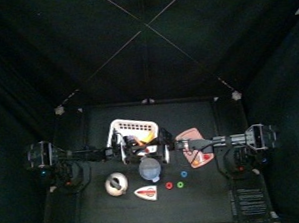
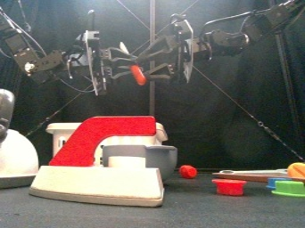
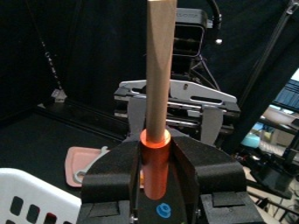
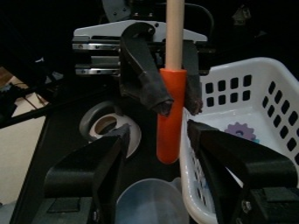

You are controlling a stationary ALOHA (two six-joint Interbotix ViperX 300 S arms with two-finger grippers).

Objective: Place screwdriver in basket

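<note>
Left gripper (image 3: 155, 156) is pinched on the orange handle of the screwdriver (image 3: 158, 70), held high above the table. Right gripper (image 4: 166, 131) stands spread either side of that handle, not touching it. You risk a drop if the left lets go before the right closes; the tool would likely fall outside the basket (image 4: 251, 96), which sits at 11 o'clock of the grippers seen from above. Both wrist views cut off the tip. From the front, a red piece (image 2: 102, 142) hides most of the basket.
</note>
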